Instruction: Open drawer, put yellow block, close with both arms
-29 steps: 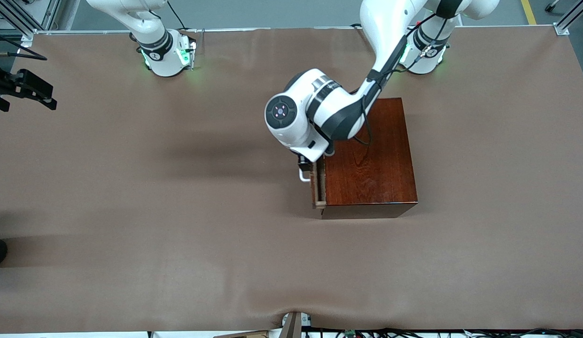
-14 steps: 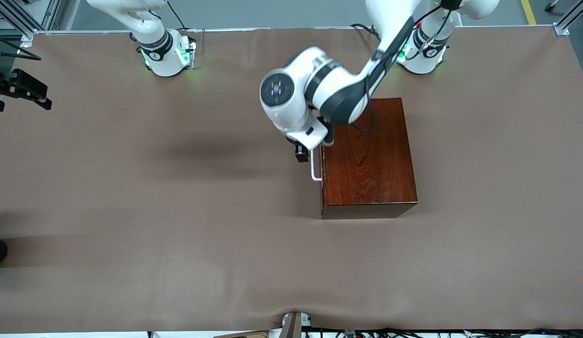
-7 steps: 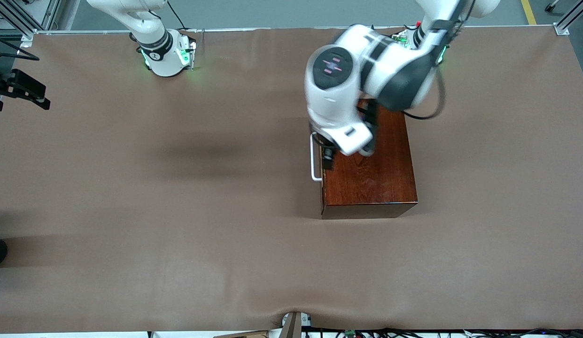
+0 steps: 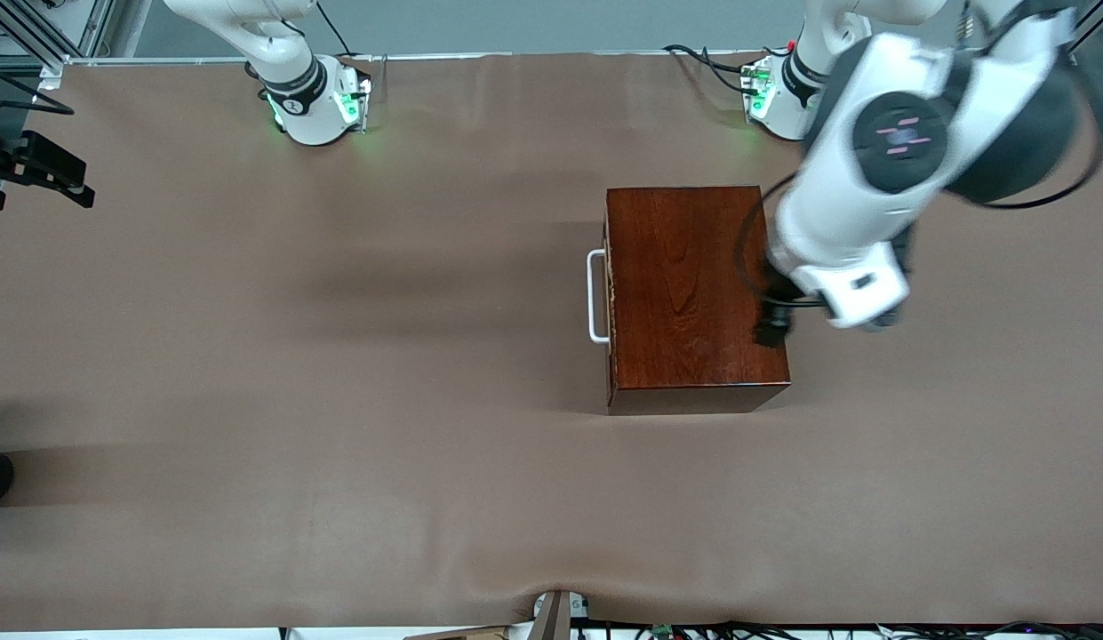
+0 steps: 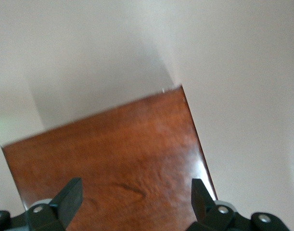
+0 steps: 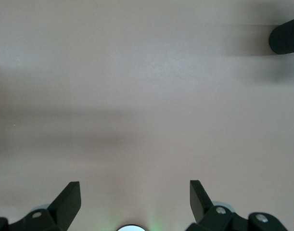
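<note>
The dark reddish-brown box [image 4: 693,293] stands mid-table, and its drawer is pushed in flush, so only the white bar handle [image 4: 595,296] shows. The yellow block is out of view. My left gripper [image 4: 771,331] hangs over the edge of the box top that lies toward the left arm's end. In the left wrist view the left gripper [image 5: 135,192] is open over the glossy box top [image 5: 118,154], nothing between its fingers. My right gripper [image 6: 135,202] is open and empty over bare table near the right arm's end, where the arm waits.
The brown table cover [image 4: 338,400] is wide and flat around the box. Both green-lit bases [image 4: 315,102] [image 4: 778,98] stand along the table edge farthest from the front camera. A dark rounded thing [image 6: 286,41] shows at the rim of the right wrist view.
The drawer, slightly open two seconds ago, now sits flush in the box. My left arm has lifted off the handle and swung across the box top toward its own end of the table.
</note>
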You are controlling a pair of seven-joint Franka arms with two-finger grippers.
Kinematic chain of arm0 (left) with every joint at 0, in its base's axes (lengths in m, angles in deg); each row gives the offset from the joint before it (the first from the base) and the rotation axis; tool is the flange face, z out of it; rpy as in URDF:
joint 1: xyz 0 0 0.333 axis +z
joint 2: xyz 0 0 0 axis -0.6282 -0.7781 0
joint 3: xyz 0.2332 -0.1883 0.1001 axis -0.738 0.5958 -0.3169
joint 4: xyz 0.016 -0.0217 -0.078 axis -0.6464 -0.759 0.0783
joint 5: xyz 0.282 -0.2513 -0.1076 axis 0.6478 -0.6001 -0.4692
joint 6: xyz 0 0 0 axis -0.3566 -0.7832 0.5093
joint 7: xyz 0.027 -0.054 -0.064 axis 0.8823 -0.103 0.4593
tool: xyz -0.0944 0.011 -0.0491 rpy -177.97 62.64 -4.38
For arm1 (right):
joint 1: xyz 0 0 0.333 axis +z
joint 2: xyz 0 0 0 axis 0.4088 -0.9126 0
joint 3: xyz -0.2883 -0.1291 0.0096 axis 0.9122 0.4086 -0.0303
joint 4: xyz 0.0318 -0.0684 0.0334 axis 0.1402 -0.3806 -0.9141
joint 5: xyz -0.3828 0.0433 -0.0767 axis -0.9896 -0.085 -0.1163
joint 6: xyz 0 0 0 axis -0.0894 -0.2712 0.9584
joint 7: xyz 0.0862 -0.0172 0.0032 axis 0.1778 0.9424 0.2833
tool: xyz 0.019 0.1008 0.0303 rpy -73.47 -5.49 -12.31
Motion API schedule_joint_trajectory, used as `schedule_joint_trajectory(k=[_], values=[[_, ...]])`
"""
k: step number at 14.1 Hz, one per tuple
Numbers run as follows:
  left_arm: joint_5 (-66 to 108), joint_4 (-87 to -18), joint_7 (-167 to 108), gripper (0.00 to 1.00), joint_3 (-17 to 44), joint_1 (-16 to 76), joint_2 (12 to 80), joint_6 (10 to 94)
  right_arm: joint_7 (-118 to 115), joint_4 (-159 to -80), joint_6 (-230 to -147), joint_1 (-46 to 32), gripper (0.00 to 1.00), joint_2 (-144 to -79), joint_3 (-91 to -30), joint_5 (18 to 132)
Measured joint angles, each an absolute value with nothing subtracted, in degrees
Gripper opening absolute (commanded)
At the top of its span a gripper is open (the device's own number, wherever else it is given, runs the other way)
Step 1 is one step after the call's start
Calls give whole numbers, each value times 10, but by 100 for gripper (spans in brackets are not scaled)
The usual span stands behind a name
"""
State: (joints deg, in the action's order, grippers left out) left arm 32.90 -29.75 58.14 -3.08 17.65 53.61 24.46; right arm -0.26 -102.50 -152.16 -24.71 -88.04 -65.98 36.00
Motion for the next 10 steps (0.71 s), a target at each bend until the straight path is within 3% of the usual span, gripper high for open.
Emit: schedule_joint_trajectory(k=[10], values=[[310, -449, 302, 100, -29, 334, 712, 244, -3, -1025, -1520, -247, 100, -880, -660, 360]])
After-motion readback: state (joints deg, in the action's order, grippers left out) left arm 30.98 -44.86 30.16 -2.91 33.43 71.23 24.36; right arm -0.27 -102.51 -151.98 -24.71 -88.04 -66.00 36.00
